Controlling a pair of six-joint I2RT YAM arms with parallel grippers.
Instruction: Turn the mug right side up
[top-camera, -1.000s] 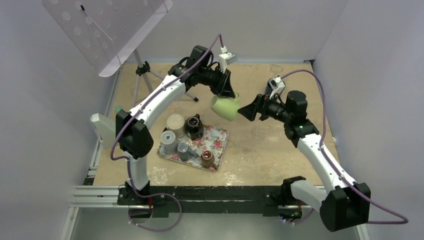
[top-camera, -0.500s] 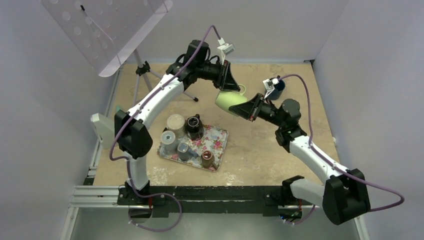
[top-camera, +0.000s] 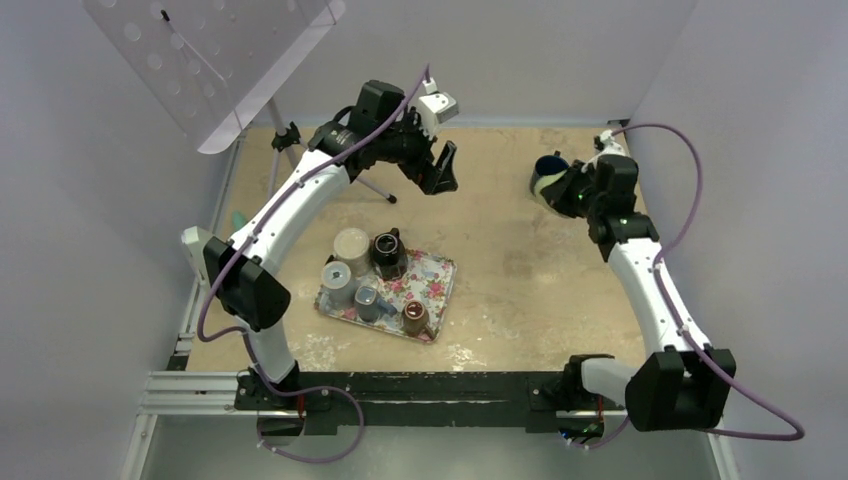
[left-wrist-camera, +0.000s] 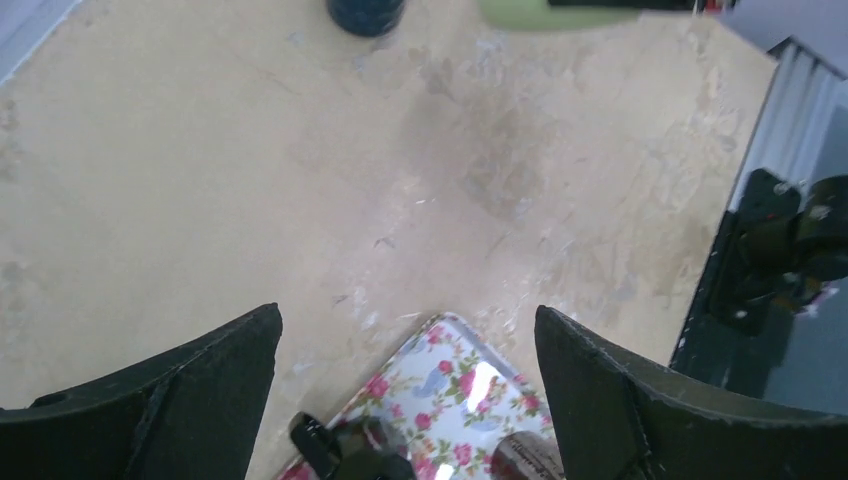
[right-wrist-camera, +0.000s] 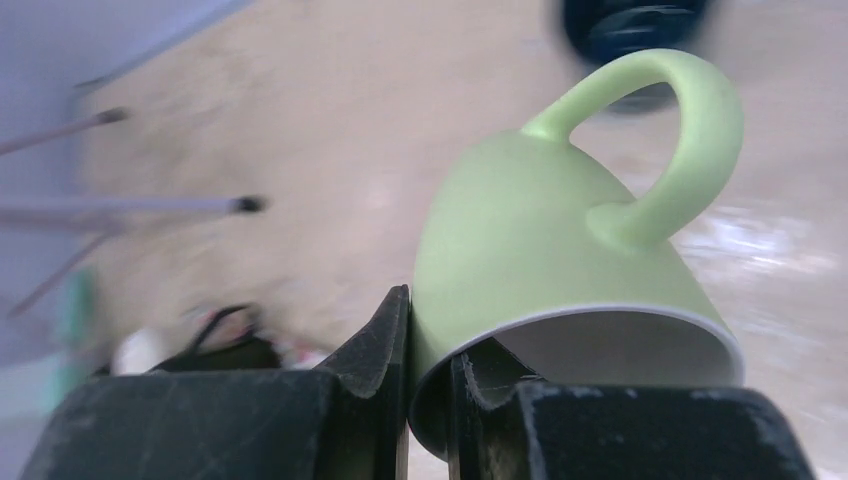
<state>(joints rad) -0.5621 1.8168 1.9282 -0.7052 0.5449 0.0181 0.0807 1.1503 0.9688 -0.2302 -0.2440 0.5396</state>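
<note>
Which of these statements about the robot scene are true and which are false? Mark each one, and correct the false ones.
1. The right gripper is shut on the rim of the green mug. True.
2. The left gripper holds the mug's handle. False: it is open and empty.
3. The flowered tray carries several cups. True.
4. The green mug stands on the tray. False: the right gripper holds it, away from the tray.
</note>
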